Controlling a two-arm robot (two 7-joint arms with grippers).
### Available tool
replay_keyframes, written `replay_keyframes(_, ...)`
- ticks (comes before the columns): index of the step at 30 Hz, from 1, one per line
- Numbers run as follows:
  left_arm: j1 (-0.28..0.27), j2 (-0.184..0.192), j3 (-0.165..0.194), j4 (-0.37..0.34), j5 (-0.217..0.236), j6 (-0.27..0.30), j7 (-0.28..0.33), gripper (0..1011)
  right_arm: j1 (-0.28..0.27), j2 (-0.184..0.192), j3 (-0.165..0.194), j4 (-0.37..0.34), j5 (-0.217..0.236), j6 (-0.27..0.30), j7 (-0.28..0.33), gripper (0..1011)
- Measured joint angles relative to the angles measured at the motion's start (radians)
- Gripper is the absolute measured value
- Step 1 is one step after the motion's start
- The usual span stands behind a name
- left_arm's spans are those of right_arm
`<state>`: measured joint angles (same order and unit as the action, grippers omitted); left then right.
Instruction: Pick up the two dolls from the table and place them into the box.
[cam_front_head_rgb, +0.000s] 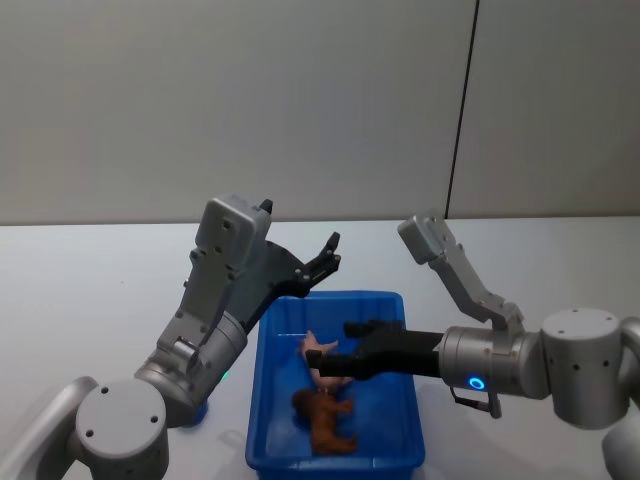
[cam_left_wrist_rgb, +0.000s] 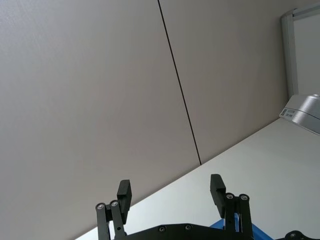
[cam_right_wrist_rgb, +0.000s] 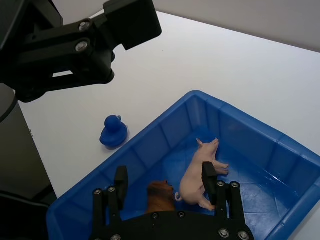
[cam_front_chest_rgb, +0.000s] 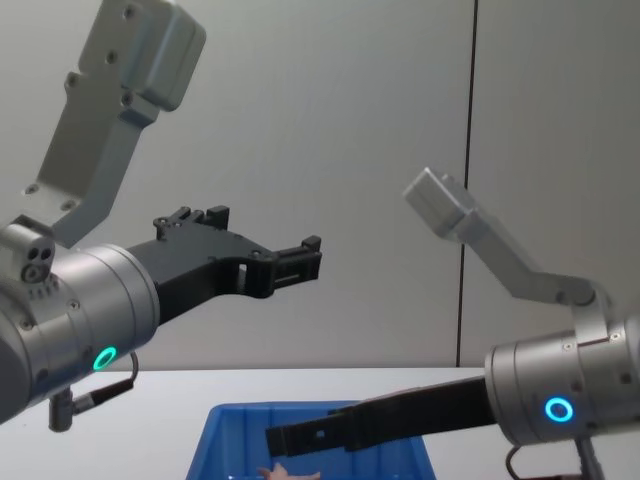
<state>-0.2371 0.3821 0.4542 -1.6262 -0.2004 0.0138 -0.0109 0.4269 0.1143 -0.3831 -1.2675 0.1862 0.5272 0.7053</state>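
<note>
While the pig (cam_right_wrist_rgb: 197, 175) and brown doll (cam_right_wrist_rgb: 159, 197) are lying in the box (cam_right_wrist_rgb: 172, 134), left gripper (cam_left_wrist_rgb: 170, 185) and right gripper (cam_right_wrist_rgb: 164, 172) are hovering, fingers released.

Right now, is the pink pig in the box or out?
In. The pink pig lies on the floor of the box, beside the brown doll; the right gripper hovers open above them.

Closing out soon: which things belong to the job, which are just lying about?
Job: pink pig doll and brown furry doll, both in the blue box; right gripper open above it; left gripper open, raised.
Lying about: blue duck on the table beside the box.
</note>
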Motion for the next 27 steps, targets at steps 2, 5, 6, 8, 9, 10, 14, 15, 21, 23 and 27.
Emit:
replay_keyframes(2, 0.0, 0.0, 0.0, 0.0, 0.0, 0.0, 0.0, 1000, 0.001, 0.0, 0.0, 0.001, 0.0, 0.0, -0.001, 909)
replay_keyframes(5, 0.0, 0.0, 0.0, 0.0, 0.0, 0.0, 0.0, 1000, 0.0, 0.004, 0.003, -0.003, 0.004, -0.006, -0.004, 978)
replay_keyframes(6, 0.0, 0.0, 0.0, 0.0, 0.0, 0.0, 0.0, 1001, -0.003, 0.008, 0.007, -0.009, 0.008, -0.013, -0.006, 1001)
replay_keyframes(8, 0.0, 0.0, 0.0, 0.0, 0.0, 0.0, 0.0, 1000, -0.006, 0.013, 0.012, -0.016, 0.013, -0.02, -0.009, 1001)
replay_keyframes(9, 0.0, 0.0, 0.0, 0.0, 0.0, 0.0, 0.0, 1000, -0.008, 0.016, 0.014, -0.02, 0.016, -0.025, -0.011, 1001)
replay_keyframes(10, 0.0, 0.0, 0.0, 0.0, 0.0, 0.0, 0.0, 1000, -0.012, 0.023, 0.02, -0.03, 0.022, -0.034, -0.014, 1001)
replay_keyframes(14, 0.0, 0.0, 0.0, 0.0, 0.0, 0.0, 0.0, 1000, -0.027, 0.044, 0.039, -0.06, 0.041, -0.061, -0.028, 1001)
replay_keyframes(15, 0.0, 0.0, 0.0, 0.0, 0.0, 0.0, 0.0, 1000, -0.03, 0.049, 0.043, -0.065, 0.045, -0.066, -0.032, 1001)
replay_keyframes(21, 0.0, 0.0, 0.0, 0.0, 0.0, 0.0, 0.0, 1000, -0.064, 0.09, 0.08, -0.119, 0.086, -0.11, -0.073, 1001)
replay_keyframes(23, 0.0, 0.0, 0.0, 0.0, 0.0, 0.0, 0.0, 1000, -0.073, 0.1, 0.089, -0.132, 0.099, -0.122, -0.087, 1001)
replay_keyframes(27, 0.0, 0.0, 0.0, 0.0, 0.0, 0.0, 0.0, 1000, -0.103, 0.132, 0.117, -0.17, 0.133, -0.153, -0.128, 1001)
